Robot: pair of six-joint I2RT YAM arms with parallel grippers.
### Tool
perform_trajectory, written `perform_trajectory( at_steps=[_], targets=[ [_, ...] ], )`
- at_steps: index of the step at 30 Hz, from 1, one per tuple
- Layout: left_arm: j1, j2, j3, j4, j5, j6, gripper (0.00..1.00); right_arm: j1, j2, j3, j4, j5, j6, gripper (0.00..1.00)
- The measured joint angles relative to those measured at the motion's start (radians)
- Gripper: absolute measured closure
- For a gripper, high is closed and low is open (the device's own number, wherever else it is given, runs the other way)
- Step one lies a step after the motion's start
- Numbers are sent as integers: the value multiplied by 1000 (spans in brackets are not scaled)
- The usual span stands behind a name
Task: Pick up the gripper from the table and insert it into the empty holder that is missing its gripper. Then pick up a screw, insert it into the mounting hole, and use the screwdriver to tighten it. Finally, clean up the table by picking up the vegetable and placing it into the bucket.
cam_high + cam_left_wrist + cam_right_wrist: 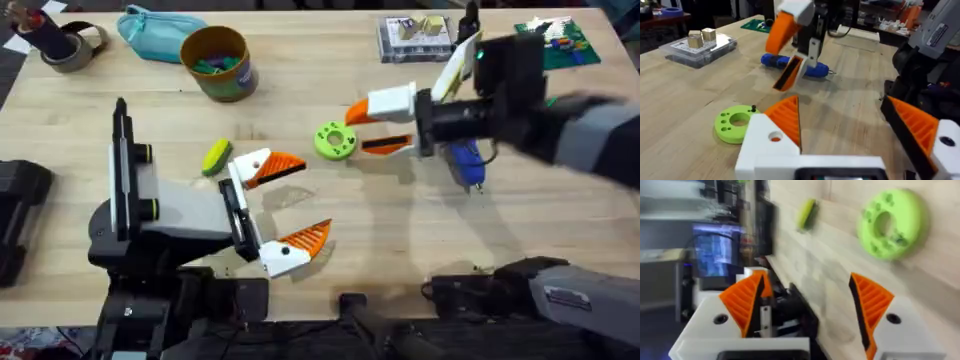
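My right gripper [375, 128] hovers open just right of a green ring disc [335, 140], its orange fingers holding nothing. Behind it lies the blue-handled screwdriver [465, 165], which the left wrist view shows as the screwdriver [790, 62] beyond the right gripper [790, 55]. My left gripper [290, 200] stands open near the table's front, empty. The yellow-green vegetable [216, 157] lies just left of it. The mustard bucket [215, 62] stands at the back left. A small dark screw [753, 107] stands at the disc's [735, 122] rim. The loose gripper and the holder are out of view.
A teal pouch [160, 30] lies beside the bucket. A tape roll [60, 45] sits at the far back left. A clear box [415, 35] with small blocks and a green board [560, 40] sit at the back right. Bare wood lies front right.
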Motion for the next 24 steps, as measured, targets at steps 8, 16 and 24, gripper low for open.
perform_trajectory(
  at_steps=[8,16,24],
  targets=[
    [0,0,0,0,0,0,17,-40,-13,335,-672,250,-427,7],
    [0,0,0,0,1,1,17,18,-18,570,-961,581,-631,7],
    [0,0,0,0,1,3,17,180,19,576,-950,798,-680,7]
  ],
)
